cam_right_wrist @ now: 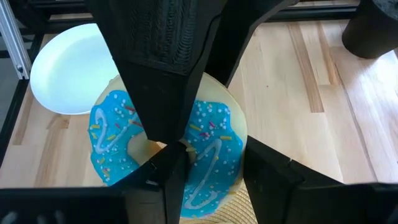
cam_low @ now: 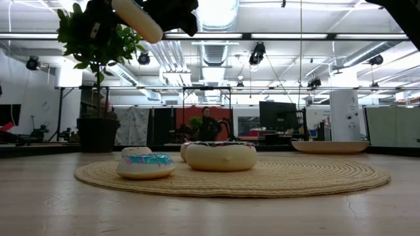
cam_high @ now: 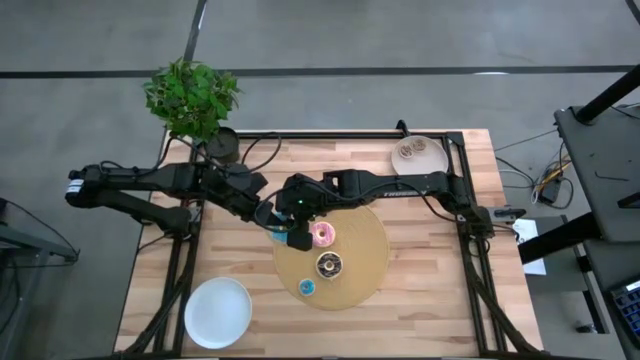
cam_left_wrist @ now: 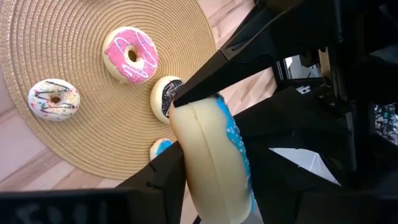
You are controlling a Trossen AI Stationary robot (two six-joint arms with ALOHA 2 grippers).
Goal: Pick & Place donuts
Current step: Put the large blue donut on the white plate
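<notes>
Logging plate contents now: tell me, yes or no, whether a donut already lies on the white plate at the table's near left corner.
No: in the high view the white plate shows only bare white surface, while the pink donut lies on the woven mat.

The room was big, with a grey floor (cam_high: 400,40) marked by a dark line, and a ceiling of silver pipes (cam_low: 220,49) and long bright lights (cam_low: 367,37). A leafy green plant (cam_high: 190,98) in a dark pot (cam_low: 98,134) stood at a corner of the wooden counter (cam_high: 430,270). Far behind it, a person (cam_low: 207,124) stood near a red wall (cam_low: 226,121), dark screens (cam_low: 279,117) and a white pillar (cam_low: 344,115).
</notes>
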